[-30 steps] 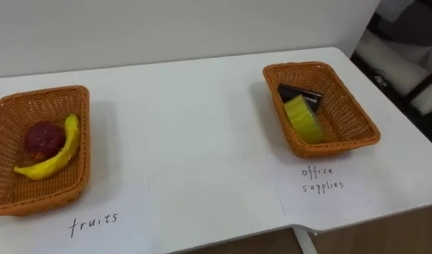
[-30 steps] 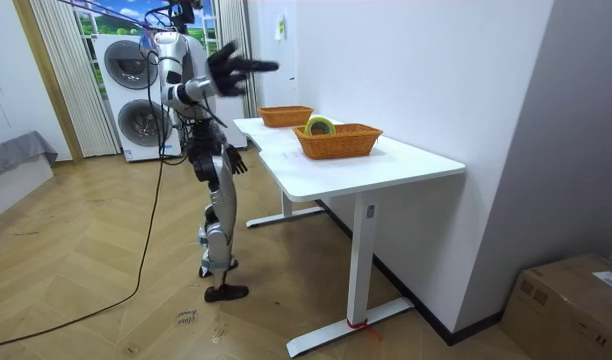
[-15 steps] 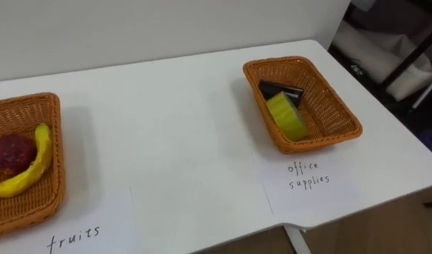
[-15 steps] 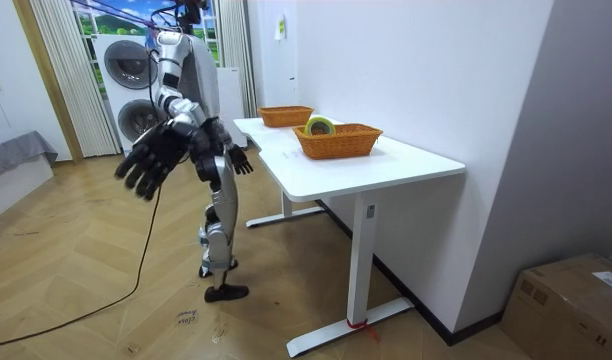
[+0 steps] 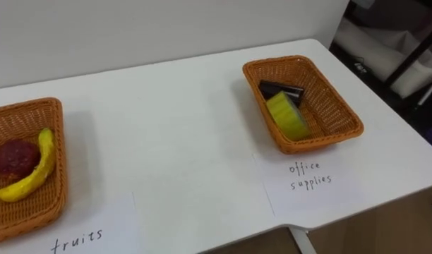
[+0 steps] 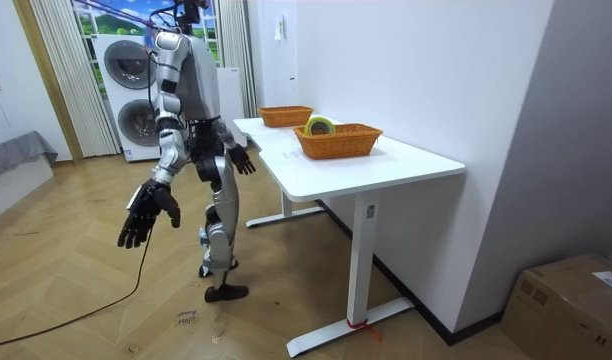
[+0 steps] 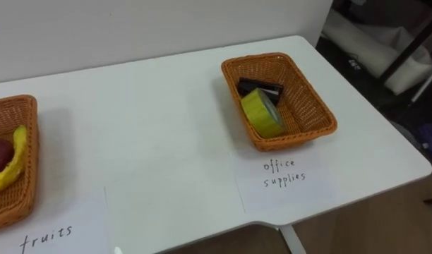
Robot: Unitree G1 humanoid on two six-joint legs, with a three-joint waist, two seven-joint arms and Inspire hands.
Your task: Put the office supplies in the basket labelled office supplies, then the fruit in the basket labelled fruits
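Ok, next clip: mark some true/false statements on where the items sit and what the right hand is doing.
1. The banana lies in the left basket. True.
2. The tape roll sits on bare tabletop. False: it is inside the right basket.
3. The right hand holds a fruit. False: it hangs open, holding nothing, away from the table.
4. A paper label lies before the right basket. True.

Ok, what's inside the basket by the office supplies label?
The office supplies basket holds a yellow-green tape roll standing on edge, with a dark flat item behind it. The roll covers part of that item and the basket floor beneath, so anything under it can't be seen.
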